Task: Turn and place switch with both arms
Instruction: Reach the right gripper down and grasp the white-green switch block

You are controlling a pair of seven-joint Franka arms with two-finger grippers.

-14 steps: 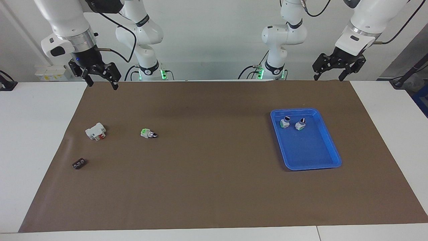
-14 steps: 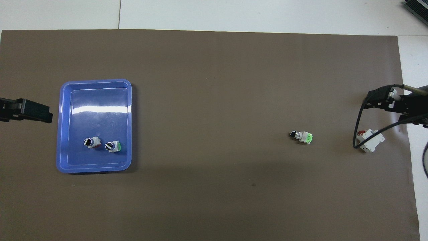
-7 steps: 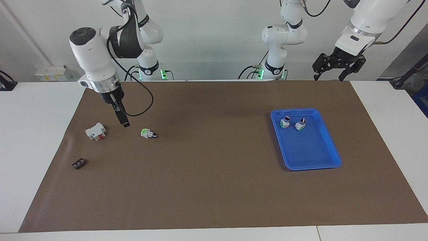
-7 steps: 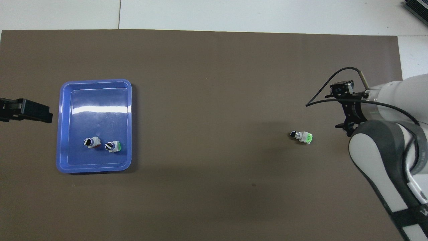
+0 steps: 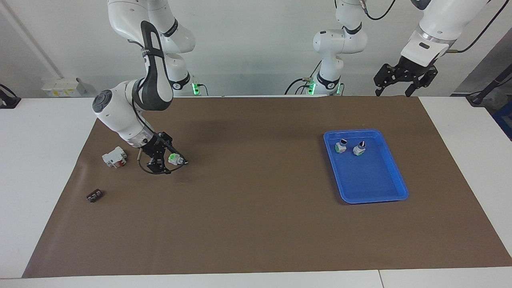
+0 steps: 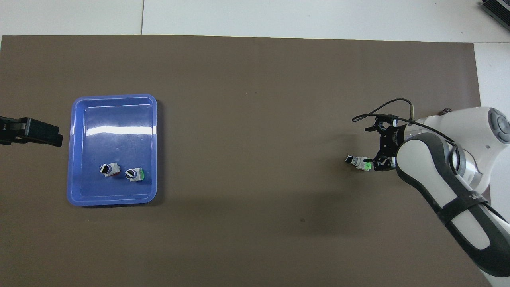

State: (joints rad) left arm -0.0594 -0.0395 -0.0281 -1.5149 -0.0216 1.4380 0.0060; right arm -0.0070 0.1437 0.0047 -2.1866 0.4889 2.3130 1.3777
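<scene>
A switch lies on its side on the brown mat toward the right arm's end of the table. Its body is white and green and its black knob points toward the middle of the table. My right gripper is low above the mat beside the switch's green end. It is open; contact with the switch cannot be told. My left gripper waits open in the air over the mat's edge at the left arm's end.
A blue tray at the left arm's end holds two more upright switches. A white block with red parts lies just beside the right arm's wrist. A small dark piece lies farther from the robots.
The right arm swung down from above the mat's edge to the switch and turned its gripper sideways toward the green end. The left arm and the switch stayed still.
</scene>
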